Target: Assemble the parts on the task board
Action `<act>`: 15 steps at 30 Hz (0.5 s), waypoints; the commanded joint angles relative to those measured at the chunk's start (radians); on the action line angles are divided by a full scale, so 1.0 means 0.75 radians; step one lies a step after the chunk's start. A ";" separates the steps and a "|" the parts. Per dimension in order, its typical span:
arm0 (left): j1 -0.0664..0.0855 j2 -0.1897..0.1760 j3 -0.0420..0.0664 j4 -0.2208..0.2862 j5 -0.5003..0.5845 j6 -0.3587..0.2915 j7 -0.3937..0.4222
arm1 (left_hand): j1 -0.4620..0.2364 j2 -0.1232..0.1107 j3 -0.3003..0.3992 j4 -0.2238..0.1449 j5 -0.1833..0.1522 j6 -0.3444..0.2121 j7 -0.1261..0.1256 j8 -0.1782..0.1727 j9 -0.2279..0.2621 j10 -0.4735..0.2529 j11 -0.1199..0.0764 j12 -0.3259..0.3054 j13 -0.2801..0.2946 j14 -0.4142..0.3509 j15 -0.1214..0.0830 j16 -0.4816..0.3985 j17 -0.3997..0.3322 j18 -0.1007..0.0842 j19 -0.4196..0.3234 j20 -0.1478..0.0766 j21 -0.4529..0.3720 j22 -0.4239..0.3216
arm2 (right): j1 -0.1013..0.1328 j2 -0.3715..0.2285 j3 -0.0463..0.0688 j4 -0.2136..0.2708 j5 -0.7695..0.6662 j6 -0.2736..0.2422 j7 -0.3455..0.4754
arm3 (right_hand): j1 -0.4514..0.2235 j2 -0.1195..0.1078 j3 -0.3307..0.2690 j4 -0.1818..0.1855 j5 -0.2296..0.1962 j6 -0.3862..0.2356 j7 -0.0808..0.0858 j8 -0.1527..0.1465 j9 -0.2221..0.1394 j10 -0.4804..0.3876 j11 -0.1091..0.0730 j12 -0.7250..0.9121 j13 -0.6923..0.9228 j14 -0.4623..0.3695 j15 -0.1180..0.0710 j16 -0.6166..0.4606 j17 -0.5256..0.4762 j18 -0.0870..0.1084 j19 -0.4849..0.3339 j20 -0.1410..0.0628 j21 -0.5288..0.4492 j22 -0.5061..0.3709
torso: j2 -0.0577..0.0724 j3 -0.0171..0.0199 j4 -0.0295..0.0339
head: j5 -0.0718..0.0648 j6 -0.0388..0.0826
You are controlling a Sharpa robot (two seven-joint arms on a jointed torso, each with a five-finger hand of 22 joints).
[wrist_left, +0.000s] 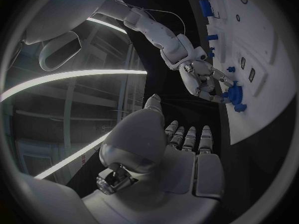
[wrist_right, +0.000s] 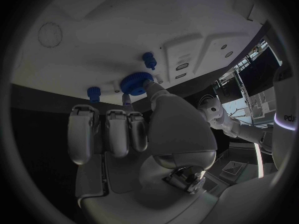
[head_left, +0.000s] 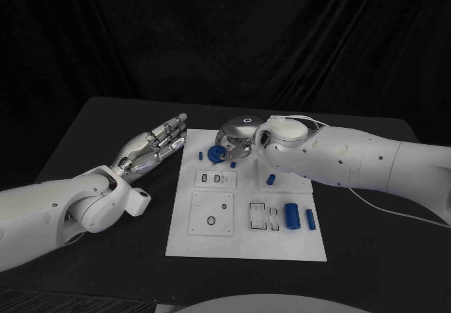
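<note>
left hand (head_left: pixel 153 149) hovered flat and spread, empty, just left of the task board (head_left: pixel 246 244). right hand (head_left: pixel 235 140) pinched the blue gear (head_left: pixel 217 154) at the board's far-left area. risk: a tilted gear could jam or slip off the fingertips.

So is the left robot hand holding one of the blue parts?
No, the left robot hand hovers open beside the task board, fingers extended and nothing in them.

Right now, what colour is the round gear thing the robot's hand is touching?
Blue. The round gear under the right hand shows best in the right wrist view.
</note>
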 commanded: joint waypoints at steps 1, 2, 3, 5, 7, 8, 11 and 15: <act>0.002 0.002 0.001 0.001 0.005 0.021 0.167 | 0.016 -0.003 0.007 -0.001 0.010 0.003 0.010 0.001 0.002 0.000 0.006 -0.005 -0.002 -0.001 0.010 -0.005 -0.001 0.024 -0.004 0.011 -0.008 -0.002 | -0.008 0.003 -0.002 -0.004 -0.004 0.013 0.019 | 0.015 0.008 0.005 -0.016 0.060 0.042 -0.004 0.025 0.025 0.142 -0.002 0.005 0.351 0.122 0.000 0.000 0.262 -0.015 0.050 0.000 0.001 0.255 | 0.000 0.0002 -0.0006 | 0.002 0.000; 0.002 0.002 0.001 0.001 0.005 0.023 0.168 | 0.018 -0.005 0.007 -0.003 0.012 0.002 0.010 0.001 0.002 0.000 0.007 -0.005 -0.002 -0.001 0.011 -0.005 -0.001 0.025 -0.004 0.012 -0.008 -0.002 | -0.009 0.004 -0.002 -0.005 -0.004 0.013 0.020 | 0.019 0.009 0.009 -0.023 0.099 0.064 -0.008 0.039 0.041 0.142 -0.005 0.005 0.351 0.122 -0.002 0.000 0.261 -0.015 0.050 -0.002 0.001 0.256 | 0.000 0.0003 -0.0010 | 0.002 -0.001; 0.002 0.002 0.001 0.001 0.005 0.024 0.168 | 0.020 -0.007 0.007 -0.004 0.013 0.003 0.010 0.001 0.002 0.000 0.007 -0.005 -0.002 -0.001 0.012 -0.005 -0.001 0.025 -0.004 0.013 -0.008 -0.002 | -0.009 0.004 -0.002 -0.005 -0.004 0.013 0.021 | 0.021 0.009 0.011 -0.027 0.115 0.070 -0.009 0.045 0.049 0.142 -0.006 0.005 0.351 0.122 -0.003 0.000 0.261 -0.015 0.050 -0.003 0.001 0.256 | 0.000 0.0001 -0.0011 | 0.003 -0.001; 0.002 0.002 0.001 0.001 0.005 0.027 0.167 | 0.022 -0.009 0.007 -0.005 0.017 0.002 0.010 0.001 0.002 0.000 0.008 -0.005 -0.002 -0.001 0.013 -0.005 -0.001 0.025 -0.004 0.015 -0.008 -0.002 | -0.010 0.003 -0.002 -0.005 -0.004 0.012 0.022 | 0.032 0.009 0.016 -0.041 0.147 0.092 -0.014 0.069 0.075 0.142 -0.010 0.005 0.351 0.122 -0.006 0.000 0.261 -0.015 0.050 -0.006 -0.001 0.256 | 0.000 0.0003 -0.0013 | 0.003 -0.002; 0.002 0.002 0.001 0.000 0.005 0.029 0.167 | 0.022 -0.009 0.007 -0.005 0.017 0.002 0.010 0.001 0.002 0.000 0.008 -0.005 -0.002 -0.001 0.013 -0.005 -0.001 0.025 -0.004 0.015 -0.008 -0.002 | -0.010 0.002 -0.002 -0.004 -0.004 0.011 0.024 | 0.041 0.009 0.019 -0.053 0.164 0.102 -0.018 0.090 0.097 0.142 -0.013 0.005 0.351 0.122 -0.009 0.001 0.263 -0.015 0.050 -0.008 -0.001 0.257 | 0.000 0.0003 -0.0013 | 0.003 -0.002; 0.002 0.002 0.001 0.000 0.005 0.029 0.167 | 0.023 -0.010 0.008 -0.005 0.020 0.002 0.010 0.001 0.002 0.000 0.008 -0.005 -0.002 -0.001 0.014 -0.005 -0.001 0.026 -0.004 0.016 -0.008 -0.002 | -0.010 0.002 -0.002 -0.003 -0.004 0.010 0.025 | 0.045 0.009 0.020 -0.057 0.171 0.104 -0.019 0.097 0.105 0.142 -0.014 0.005 0.351 0.122 -0.010 0.002 0.263 -0.015 0.050 -0.009 -0.001 0.257 | 0.000 0.0003 -0.0013 | 0.003 -0.002; 0.002 0.003 0.001 -0.001 0.005 0.031 0.167 | 0.023 -0.010 0.008 -0.005 0.020 0.002 0.010 0.001 0.002 0.000 0.008 -0.005 -0.002 -0.001 0.014 -0.005 -0.001 0.026 -0.004 0.016 -0.008 -0.002 | -0.010 0.000 -0.002 -0.002 -0.004 -0.001 0.029 | 0.052 0.011 0.024 -0.070 0.199 0.110 -0.023 0.126 0.136 0.142 -0.019 0.005 0.351 0.122 -0.013 0.002 0.263 -0.015 0.049 -0.012 -0.004 0.257 | 0.000 0.0008 -0.0014 | 0.003 -0.002; 0.002 0.004 0.001 -0.002 0.005 0.032 0.167 | 0.025 -0.009 0.009 -0.005 0.024 0.002 0.010 0.001 0.002 0.000 0.008 -0.005 -0.002 -0.001 0.014 -0.005 -0.001 0.026 -0.004 0.017 -0.008 -0.002 | -0.011 -0.001 -0.002 -0.002 -0.004 -0.020 0.033 | 0.049 0.015 0.025 -0.073 0.216 0.113 -0.031 0.149 0.162 0.142 -0.023 0.005 0.351 0.122 -0.017 0.001 0.262 -0.015 0.049 -0.015 -0.005 0.258 | -0.001 0.0011 -0.0018 | 0.004 -0.002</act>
